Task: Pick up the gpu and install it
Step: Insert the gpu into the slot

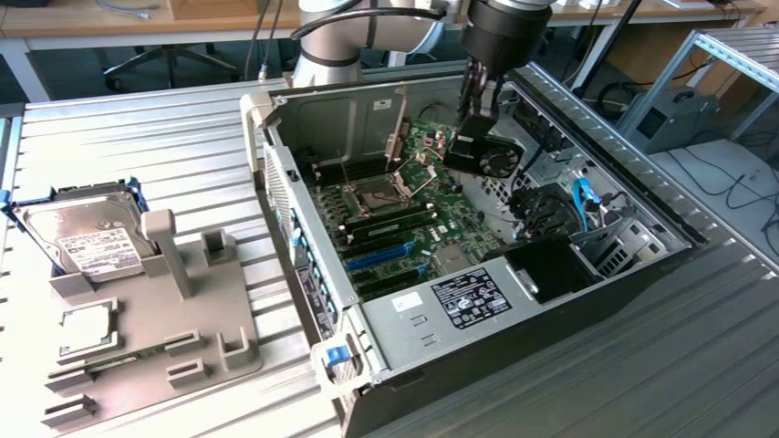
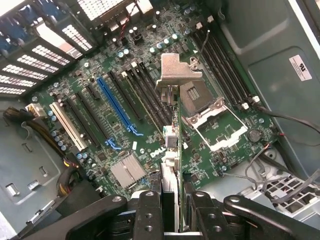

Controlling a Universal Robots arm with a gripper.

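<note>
My gripper (image 1: 476,120) hangs inside the open computer case (image 1: 639,196), shut on the gpu (image 1: 484,157). The gpu is a black card with a round fan, held upright above the green motherboard (image 1: 420,224) near the far end of the case. In the wrist view the gpu (image 2: 172,150) appears edge-on, clamped between my two black fingers (image 2: 149,210), with its silver bracket (image 2: 177,72) at the far end. The card hovers above the board, beside the black expansion slots and the long blue slot (image 2: 116,104), and is seated in none of them.
A grey fixture tray (image 1: 152,319) on the slatted table at the exterior view's left holds a silver hard drive (image 1: 86,235). Inside the case are an open CPU socket (image 2: 216,121), a small heatsink (image 2: 129,170), a labelled power supply (image 1: 469,297) and cable bundles (image 2: 70,175).
</note>
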